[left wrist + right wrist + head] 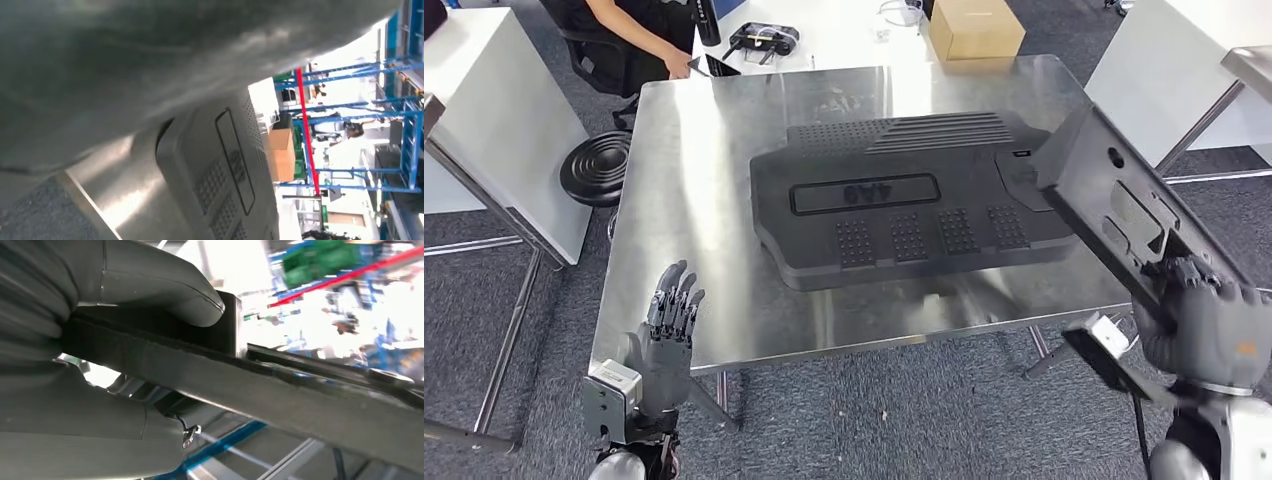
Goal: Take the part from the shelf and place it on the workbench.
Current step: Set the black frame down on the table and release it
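Left robot hand (pixel 669 325) dark-fingered, silver wrist block; right robot hand (pixel 1209 325) grey, ribbed cover.

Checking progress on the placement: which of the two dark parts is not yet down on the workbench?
The smaller dark part, held tilted by the right hand past the workbench's right edge. The large studded part lies flat on it.

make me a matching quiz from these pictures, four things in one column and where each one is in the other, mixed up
1. large dark part
2. smaller dark part
3. cardboard box
4. left robot hand

A. open, at the workbench's near-left corner
B. on the white table behind
C. flat on the workbench
D. gripped by the right robot hand

Pairs: 1-C, 2-D, 3-B, 4-A
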Robot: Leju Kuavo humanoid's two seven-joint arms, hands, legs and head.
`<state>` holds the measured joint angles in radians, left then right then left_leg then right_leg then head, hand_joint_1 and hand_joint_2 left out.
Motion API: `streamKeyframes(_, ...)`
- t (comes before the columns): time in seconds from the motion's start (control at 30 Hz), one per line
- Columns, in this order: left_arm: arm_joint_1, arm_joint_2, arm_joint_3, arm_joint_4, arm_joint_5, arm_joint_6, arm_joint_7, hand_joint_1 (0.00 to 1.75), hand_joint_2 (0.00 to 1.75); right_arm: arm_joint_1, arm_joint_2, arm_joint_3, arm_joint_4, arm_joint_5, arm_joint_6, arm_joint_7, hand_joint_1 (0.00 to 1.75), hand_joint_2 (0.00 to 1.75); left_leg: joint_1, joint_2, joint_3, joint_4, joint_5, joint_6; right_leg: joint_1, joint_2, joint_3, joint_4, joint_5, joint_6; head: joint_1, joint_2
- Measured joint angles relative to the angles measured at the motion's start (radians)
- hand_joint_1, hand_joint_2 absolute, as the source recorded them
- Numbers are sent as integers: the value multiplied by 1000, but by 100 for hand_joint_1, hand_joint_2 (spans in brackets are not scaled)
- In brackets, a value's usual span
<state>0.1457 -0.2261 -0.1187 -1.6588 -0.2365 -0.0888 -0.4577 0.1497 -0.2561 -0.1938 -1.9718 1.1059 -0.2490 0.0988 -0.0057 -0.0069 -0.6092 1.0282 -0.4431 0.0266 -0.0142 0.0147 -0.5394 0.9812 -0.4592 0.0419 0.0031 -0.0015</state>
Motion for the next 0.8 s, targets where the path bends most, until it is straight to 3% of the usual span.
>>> streamKeyframes(0.2, -16, 0, -1, 2, -3, -7, 1, 0, 0, -73, -28, -1, 68, 18, 33, 16, 175, 175, -3, 0, -1, 0, 0, 2, -3, -1, 0, -3, 1, 1, 0, 0)
streamKeyframes(0.37, -72, 2, -15, 23, -3, -29, 16, 0, 0, -314, -86, 41, 312, 101, 94, 65, 175, 175, -9, -2, -5, 1, 4, 13, -6, -3, -3, -7, 9, 15, -1, 0)
streamKeyframes(0.8, -135, 8, -41, 51, -2, -44, 39, 0, 0, -503, -44, 186, 532, 241, 92, 115, 175, 175, -3, -1, -5, 0, 8, 13, 1, -5, -5, -3, 10, 16, -1, 0)
